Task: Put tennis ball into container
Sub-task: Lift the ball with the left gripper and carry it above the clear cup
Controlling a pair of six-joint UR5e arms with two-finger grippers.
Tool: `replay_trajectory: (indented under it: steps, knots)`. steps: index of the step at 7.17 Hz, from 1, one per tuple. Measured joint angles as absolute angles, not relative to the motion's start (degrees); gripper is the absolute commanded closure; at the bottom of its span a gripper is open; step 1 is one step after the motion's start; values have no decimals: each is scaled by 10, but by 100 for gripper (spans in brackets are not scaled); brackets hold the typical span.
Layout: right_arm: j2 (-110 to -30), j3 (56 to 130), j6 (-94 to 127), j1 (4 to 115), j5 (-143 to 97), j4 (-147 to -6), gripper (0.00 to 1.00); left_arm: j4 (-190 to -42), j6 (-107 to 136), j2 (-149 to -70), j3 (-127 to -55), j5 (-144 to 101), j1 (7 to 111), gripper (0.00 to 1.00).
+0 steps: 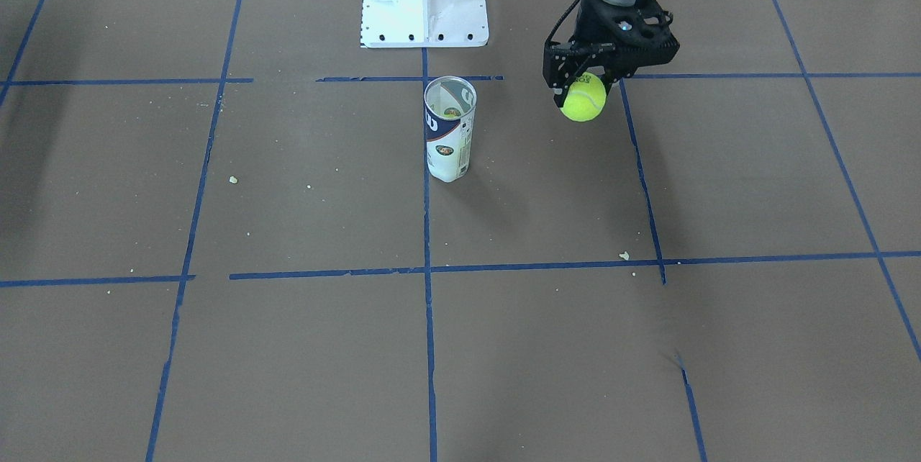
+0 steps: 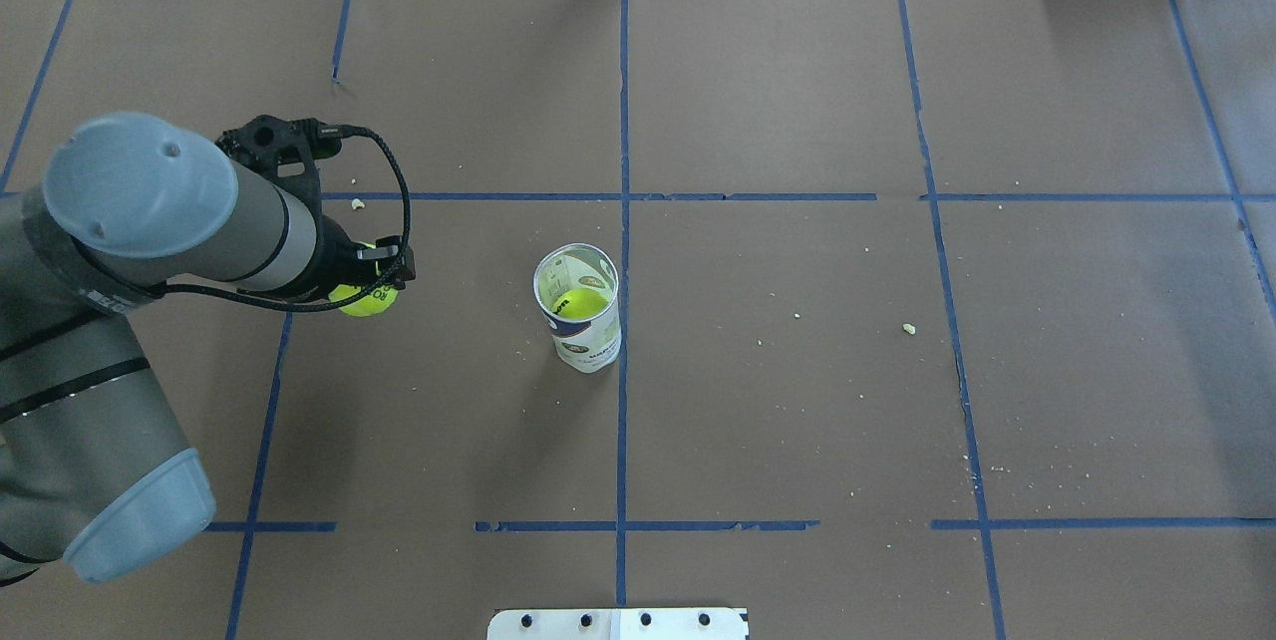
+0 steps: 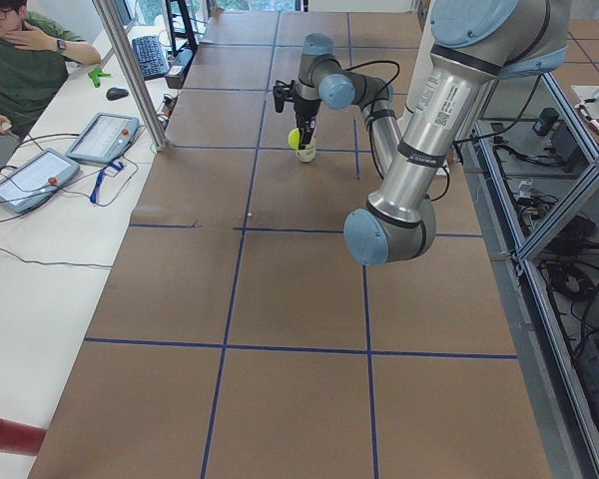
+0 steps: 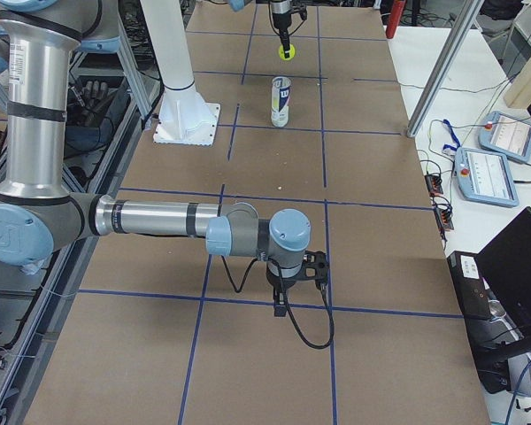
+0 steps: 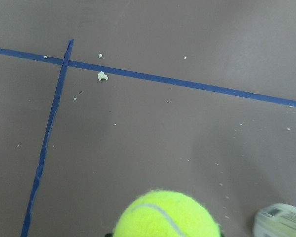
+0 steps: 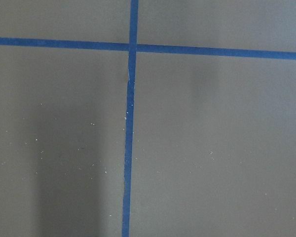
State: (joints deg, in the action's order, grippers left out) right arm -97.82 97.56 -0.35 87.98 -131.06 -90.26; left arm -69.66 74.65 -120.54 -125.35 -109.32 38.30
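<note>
The left claw pinches the fuzzy yellow-green tennis ball between black fingers, above the brown paper tabletop. The cylindrical container stands upright, well apart, its thin metal rim open. The right claw hangs low; I cannot tell its opening.
</note>
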Motion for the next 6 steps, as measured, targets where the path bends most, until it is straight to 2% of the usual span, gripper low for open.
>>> replay_trajectory:
  steps: [2, 4, 6]
  knots:
    - [-978, 976, -4, 880, -1311, -903, 0, -618, 770, -1302, -1236, -1124, 384, 100]
    - [-978, 976, -4, 880, -1310, -903, 0, -600, 814, -1396, -1155, -1133, 379, 100]
    - [-978, 976, -4, 880, -1310, -903, 0, -600, 834, -1444, -1087, -1134, 364, 95]
